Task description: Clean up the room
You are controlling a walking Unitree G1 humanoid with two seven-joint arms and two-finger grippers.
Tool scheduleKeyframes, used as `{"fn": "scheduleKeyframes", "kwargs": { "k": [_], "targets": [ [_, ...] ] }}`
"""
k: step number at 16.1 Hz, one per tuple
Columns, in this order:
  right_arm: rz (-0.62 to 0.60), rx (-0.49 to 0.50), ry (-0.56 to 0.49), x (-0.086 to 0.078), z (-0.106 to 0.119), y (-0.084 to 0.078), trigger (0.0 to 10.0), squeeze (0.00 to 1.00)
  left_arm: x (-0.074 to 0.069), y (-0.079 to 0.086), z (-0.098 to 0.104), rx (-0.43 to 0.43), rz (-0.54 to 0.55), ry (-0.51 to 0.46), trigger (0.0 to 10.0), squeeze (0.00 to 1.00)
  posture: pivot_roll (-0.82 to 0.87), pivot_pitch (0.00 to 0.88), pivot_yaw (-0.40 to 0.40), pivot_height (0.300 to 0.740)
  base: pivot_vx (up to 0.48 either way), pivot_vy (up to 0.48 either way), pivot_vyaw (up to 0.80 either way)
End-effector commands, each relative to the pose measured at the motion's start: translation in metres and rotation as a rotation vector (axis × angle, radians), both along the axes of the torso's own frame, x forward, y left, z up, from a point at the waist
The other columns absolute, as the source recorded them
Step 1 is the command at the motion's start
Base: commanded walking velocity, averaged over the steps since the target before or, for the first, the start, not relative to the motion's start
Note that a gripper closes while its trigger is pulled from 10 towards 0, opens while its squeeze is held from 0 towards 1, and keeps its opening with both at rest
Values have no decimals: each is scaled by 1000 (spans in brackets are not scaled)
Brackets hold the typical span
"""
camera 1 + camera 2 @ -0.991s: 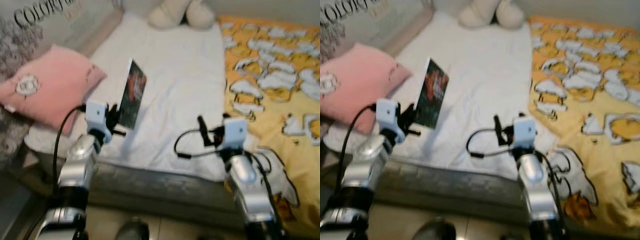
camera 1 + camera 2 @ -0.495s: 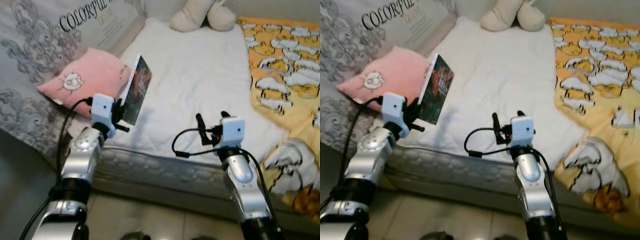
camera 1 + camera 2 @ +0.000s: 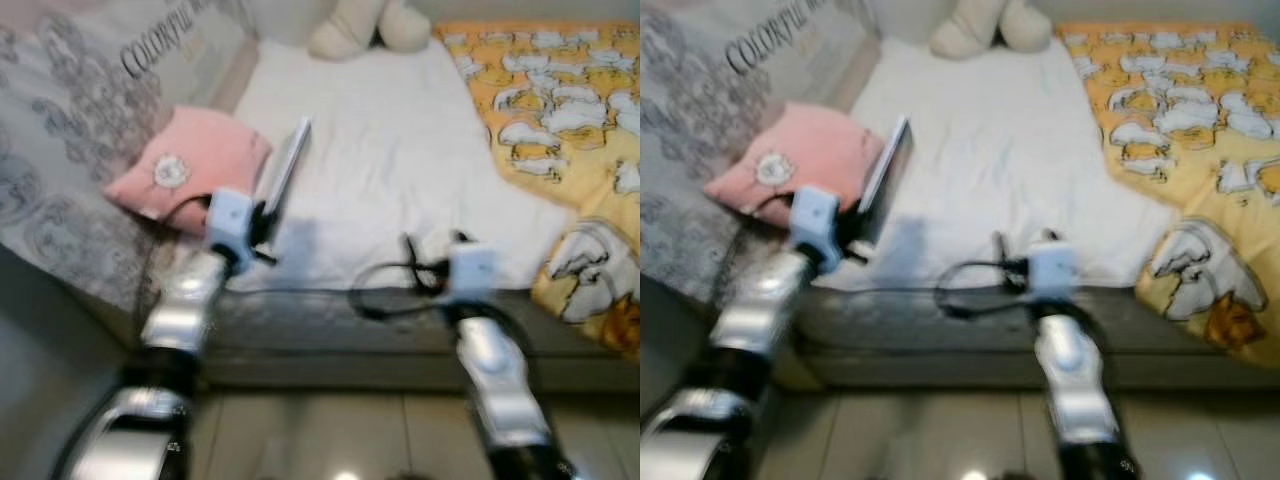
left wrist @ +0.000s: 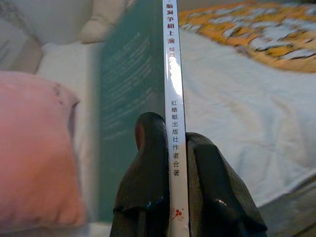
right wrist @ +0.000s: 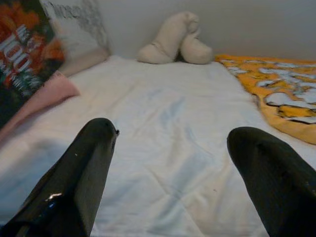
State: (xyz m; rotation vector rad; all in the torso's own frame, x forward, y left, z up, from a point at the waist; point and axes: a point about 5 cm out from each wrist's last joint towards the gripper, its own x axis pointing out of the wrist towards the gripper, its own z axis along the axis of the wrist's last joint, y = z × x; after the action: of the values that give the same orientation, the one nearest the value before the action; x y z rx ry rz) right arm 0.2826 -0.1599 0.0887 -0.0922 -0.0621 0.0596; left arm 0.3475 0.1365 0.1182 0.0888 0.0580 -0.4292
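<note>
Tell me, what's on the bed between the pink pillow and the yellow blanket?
Mostly bare white sheet, seen in the eye views. The book that the left pincer holds stands beside the pink pillow, far from the yellow blanket.

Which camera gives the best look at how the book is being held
The left wrist view: the left pincer is shut on the book, spine facing the camera. The eye views show it blurred and edge-on above the bed. The right wrist view catches a corner of its cover.

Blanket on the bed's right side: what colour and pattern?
The blanket is orange-yellow with white cartoon figures, clearest in the right eye view.
</note>
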Motion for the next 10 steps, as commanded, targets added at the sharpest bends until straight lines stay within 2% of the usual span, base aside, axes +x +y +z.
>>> {"fn": "scheduleKeyframes", "kwargs": {
  "k": [1,3,5,6,7,10],
  "targets": [
    [28,7,-30,3,6,9,10000,0,4,4,9,25,18,-45,10000,0,-142,0,92,736,0,0,0],
    [34,-6,-42,5,9,8,10000,0,2,0,8,-39,27,-49,10000,0,-150,0,84,736,0,0,0],
    [40,-23,-50,6,11,7,10000,0,-1,-7,9,-137,78,-60,10000,0,-156,0,84,736,471,0,0],
    [39,-24,-55,7,12,7,10000,0,-5,-20,8,-120,27,-69,10000,0,-160,0,83,736,472,0,0],
    [43,-26,-58,7,13,8,10000,0,-5,-23,9,-105,14,-80,10000,0,-161,0,83,736,472,0,0],
    [41,-25,-63,7,13,9,10000,0,-2,-21,8,-107,18,-61,10000,0,-161,0,87,736,472,0,0]
  ]
}}
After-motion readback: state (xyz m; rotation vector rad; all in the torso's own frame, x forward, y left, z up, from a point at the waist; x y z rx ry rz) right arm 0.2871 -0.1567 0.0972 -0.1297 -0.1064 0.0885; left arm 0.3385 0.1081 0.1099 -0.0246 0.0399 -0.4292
